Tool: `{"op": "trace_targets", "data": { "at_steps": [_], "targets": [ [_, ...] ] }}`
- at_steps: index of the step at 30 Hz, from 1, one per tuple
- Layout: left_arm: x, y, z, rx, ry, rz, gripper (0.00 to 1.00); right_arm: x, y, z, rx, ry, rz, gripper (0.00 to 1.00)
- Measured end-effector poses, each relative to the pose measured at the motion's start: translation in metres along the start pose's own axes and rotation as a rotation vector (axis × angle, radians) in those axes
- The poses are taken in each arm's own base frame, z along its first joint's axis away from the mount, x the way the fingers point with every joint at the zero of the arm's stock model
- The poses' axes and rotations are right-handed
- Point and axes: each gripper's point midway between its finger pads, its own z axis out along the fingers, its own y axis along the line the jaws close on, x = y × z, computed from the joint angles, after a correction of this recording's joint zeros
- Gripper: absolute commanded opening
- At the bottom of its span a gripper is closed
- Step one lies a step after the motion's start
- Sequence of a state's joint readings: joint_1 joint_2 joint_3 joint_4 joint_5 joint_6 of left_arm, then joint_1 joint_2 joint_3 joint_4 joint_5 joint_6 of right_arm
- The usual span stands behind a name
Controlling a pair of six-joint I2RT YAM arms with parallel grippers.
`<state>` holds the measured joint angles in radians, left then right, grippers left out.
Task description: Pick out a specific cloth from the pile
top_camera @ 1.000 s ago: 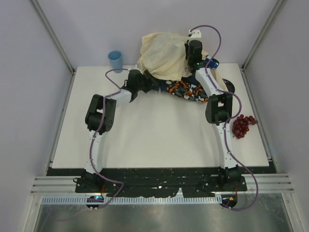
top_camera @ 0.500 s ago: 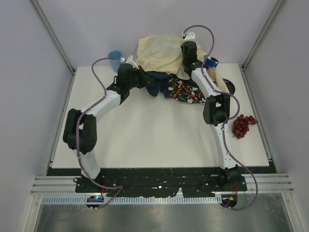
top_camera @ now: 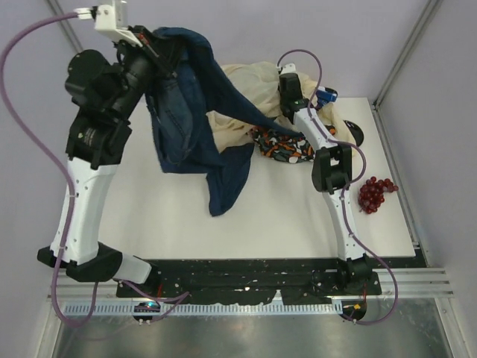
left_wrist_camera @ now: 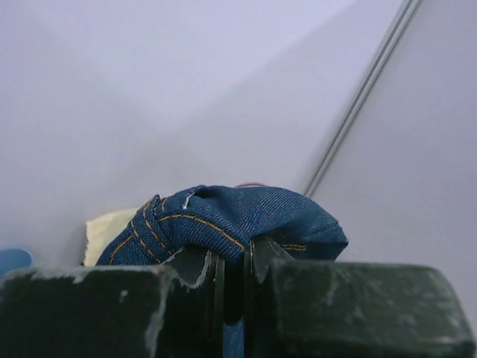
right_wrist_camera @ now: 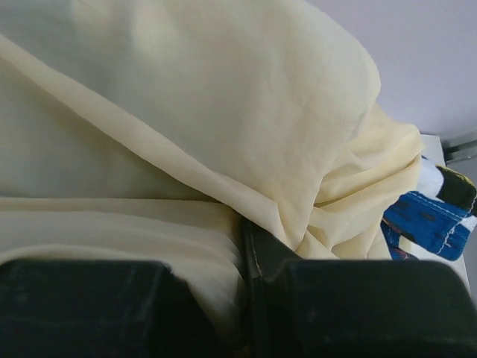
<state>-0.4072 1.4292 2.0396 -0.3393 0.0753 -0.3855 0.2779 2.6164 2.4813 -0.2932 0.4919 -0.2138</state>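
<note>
Nearest me, two arm bases sit at the front edge of a white table. A bunch of dark red grapes lies near its right side, well apart from the clothes.

The left arm stands tall and lifted high over the table's left half. The left gripper has its fingers pressed together on a bunched fold of the denim garment. The wrist view shows dark blue cloth with orange stitching squeezed between them. The garment hangs from that grip in mid-air, and one long leg dangles toward the middle of the table. I cannot tell if its end touches. Another strip of denim stretches rightward across the pile to the orange, black and white patterned cloth.

At the far edge, the pile is mostly a cream-yellow cloth. The right arm reaches into it. The right gripper has its fingers nearly together, pinching a fold of that cream fabric. A bright blue stitched scrap peeks out just beside it.
</note>
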Motion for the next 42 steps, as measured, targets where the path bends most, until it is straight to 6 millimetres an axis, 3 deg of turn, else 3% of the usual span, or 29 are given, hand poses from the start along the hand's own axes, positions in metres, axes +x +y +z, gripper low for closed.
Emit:
{"op": "trace_targets", "data": {
  "at_steps": [2,5,13,24,27,31,38,42],
  "targets": [
    [-0.032,-0.006,-0.015,-0.017,-0.047,0.030,0.00,0.011,-0.004,0.004,0.004,0.027,-0.008,0.20],
    [-0.063,-0.009,-0.041,-0.046,-0.094,0.064,0.00,0.017,-0.006,0.006,0.004,0.039,-0.011,0.21],
    [-0.097,-0.005,-0.109,-0.144,-0.143,0.121,0.00,0.029,-0.002,0.003,-0.022,0.067,-0.017,0.25],
    [-0.188,0.006,-0.233,-0.347,-0.427,0.241,0.00,0.037,-0.002,-0.002,-0.041,0.096,-0.024,0.29],
    [-0.205,0.009,-0.257,-0.395,-0.498,0.248,0.00,0.038,-0.002,-0.002,-0.043,0.099,-0.026,0.29],
    [-0.202,0.018,-0.249,-0.440,-0.496,0.259,0.00,0.040,-0.003,-0.006,-0.053,0.105,-0.036,0.31],
    [-0.156,0.039,-0.178,-0.466,-0.330,0.289,0.00,0.046,-0.004,-0.011,-0.063,0.113,-0.070,0.33],
    [-0.127,0.045,-0.148,-0.445,-0.247,0.283,0.00,0.047,-0.004,-0.013,-0.070,0.115,-0.071,0.34]
  ]
}}
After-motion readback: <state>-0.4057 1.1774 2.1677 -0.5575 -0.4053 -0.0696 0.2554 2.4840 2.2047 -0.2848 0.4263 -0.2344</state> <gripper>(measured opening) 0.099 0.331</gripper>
